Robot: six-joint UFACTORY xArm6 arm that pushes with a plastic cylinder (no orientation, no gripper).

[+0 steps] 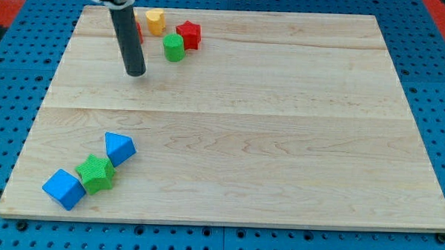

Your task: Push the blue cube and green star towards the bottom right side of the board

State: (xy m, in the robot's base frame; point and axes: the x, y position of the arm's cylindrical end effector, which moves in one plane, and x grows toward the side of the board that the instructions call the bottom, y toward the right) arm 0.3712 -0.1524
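Blue cube [64, 189] sits at the view's bottom left corner of the board [281, 142], close to the bottom edge. Green star [96, 173] is right next to it, up and to the view's right, looks like touching. A blue triangle block [119, 148] comes next in the same slanted row, touching the star's upper right side. So all 3 form a diagonal chain, low left.

Progress, judging from this: nothing done yet. Both task blocks are on the wrong side; the goal area at the view's bottom right is far across the board, w/ plain wood between. Whole push is left to do.

My tip [136, 73] is well apart from them, up in the top-left part of the board, not touching any block. It's a bare rod, no jaws, so it holds nothing; it just rests on the wood. Near it, toward the view's right: green cylinder [174, 47], red star [188, 35], yellow block [154, 22], shape unclear. A bit of red peeks out behind the rod, can't tell what.

Next move prob needs the tip to get round to the view's left of the cube and shove rightward. Risk: blue triangle block rides along w/ the star, or the chain splits.
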